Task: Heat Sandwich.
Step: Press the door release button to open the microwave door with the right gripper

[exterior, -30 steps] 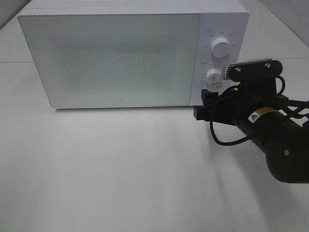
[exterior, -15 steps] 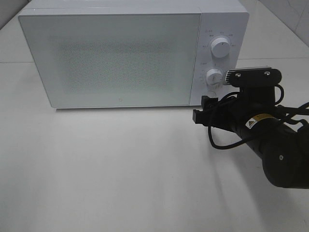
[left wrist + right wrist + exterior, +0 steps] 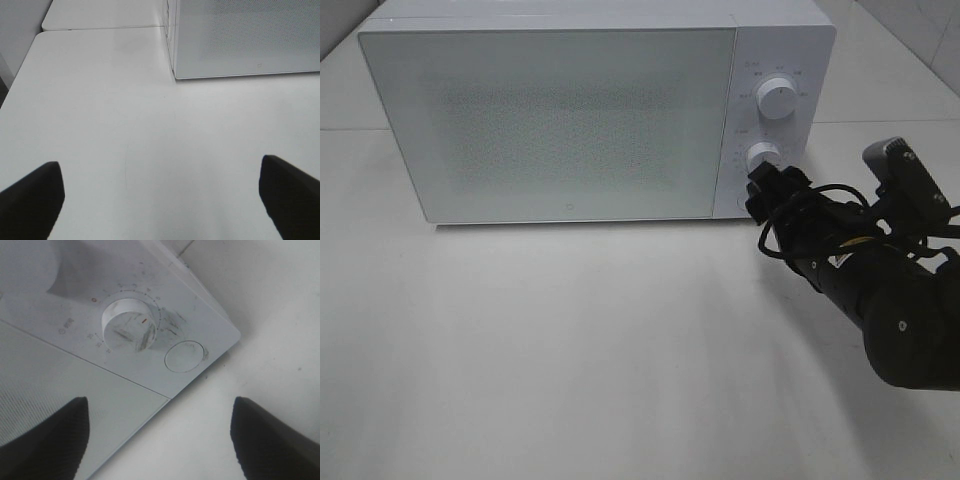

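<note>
White microwave [image 3: 570, 110] stands shut; the sandwich is nowhere visible, probably inside. At the right of the frame the right pincer [image 3: 767, 190], open and empty, has rolled and risen to the lower knob [image 3: 763, 157], likely to set the time. The left pincer [image 3: 160, 187] is open and idle.

Right arm [image 3: 890, 310]: black, extended from the right side, wrist rolled sideways. Right gripper [image 3: 769, 188]: jaws spread wide, nothing between them. Left gripper [image 3: 160, 200]: jaws fully apart, empty, angled downward.
</note>
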